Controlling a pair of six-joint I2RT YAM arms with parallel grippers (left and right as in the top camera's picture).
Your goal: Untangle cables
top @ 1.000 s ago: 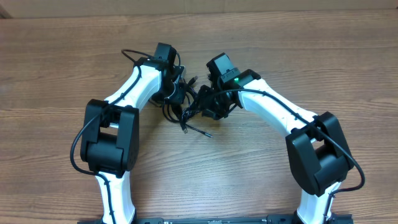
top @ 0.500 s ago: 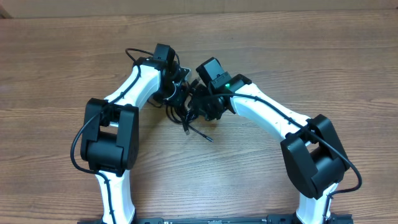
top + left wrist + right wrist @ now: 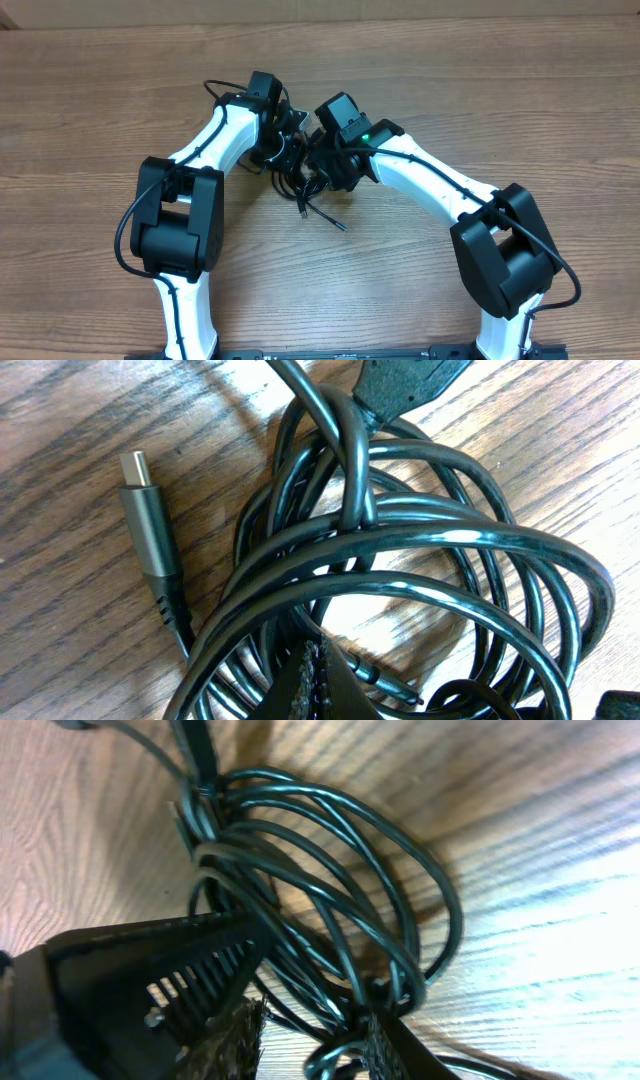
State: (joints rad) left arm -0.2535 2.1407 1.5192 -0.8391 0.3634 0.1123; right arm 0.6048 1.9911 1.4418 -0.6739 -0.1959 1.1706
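Observation:
The cables [image 3: 297, 180] are thin black cords bunched in a tangle mid-table between both arms, with one loose end [image 3: 326, 216] trailing toward the front. In the left wrist view the cables [image 3: 400, 560] lie coiled in loops, with a grey plug [image 3: 143, 515] on the wood and a black connector [image 3: 410, 375] at the top. My left gripper [image 3: 320, 678] is shut, its pads pressed together over the coil, and no strand shows between them. My right gripper [image 3: 310, 1035] is open. Several loops of the cables [image 3: 330, 910] run into the gap between its fingers [image 3: 238, 1032].
Bare wooden table [image 3: 500, 90] surrounds the tangle. The two wrists stand close together over it, left gripper [image 3: 284, 140] and right gripper [image 3: 320, 168] almost touching. The arm bases sit at the front edge.
The right arm has shifted only a little over the tangle, and its jaws have narrowed slightly. The left arm has barely moved.

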